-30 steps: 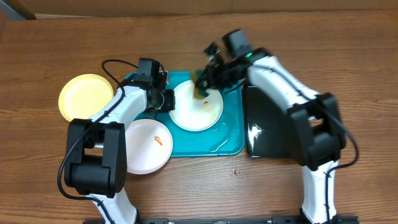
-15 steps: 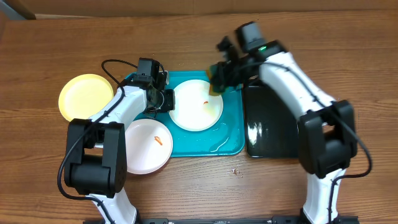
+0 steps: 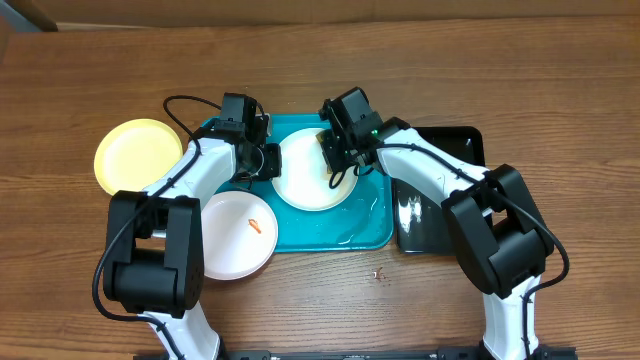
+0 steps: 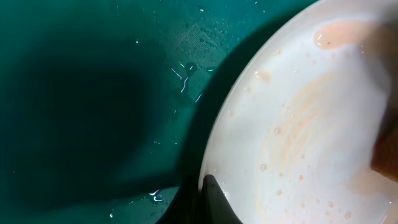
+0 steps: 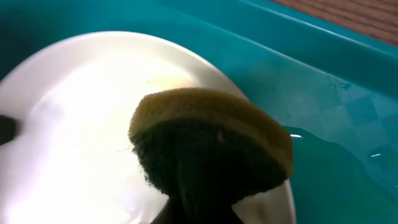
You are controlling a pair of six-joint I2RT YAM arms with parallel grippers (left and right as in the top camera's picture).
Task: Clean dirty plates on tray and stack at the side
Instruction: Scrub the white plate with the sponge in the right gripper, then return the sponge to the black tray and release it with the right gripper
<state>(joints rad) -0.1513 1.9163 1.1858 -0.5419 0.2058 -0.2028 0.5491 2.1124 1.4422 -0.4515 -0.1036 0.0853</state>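
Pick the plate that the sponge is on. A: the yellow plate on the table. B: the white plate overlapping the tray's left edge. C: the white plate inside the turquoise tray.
C: the right gripper holds the sponge on the white plate lying in the tray.

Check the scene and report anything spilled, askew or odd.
Water is pooled in the near right corner of the large turquoise rectangular plastic tray, and small specks lie on the brown wooden table just beyond that edge.

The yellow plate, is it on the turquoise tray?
No, the yellow plate lies outside the tray, to its left.
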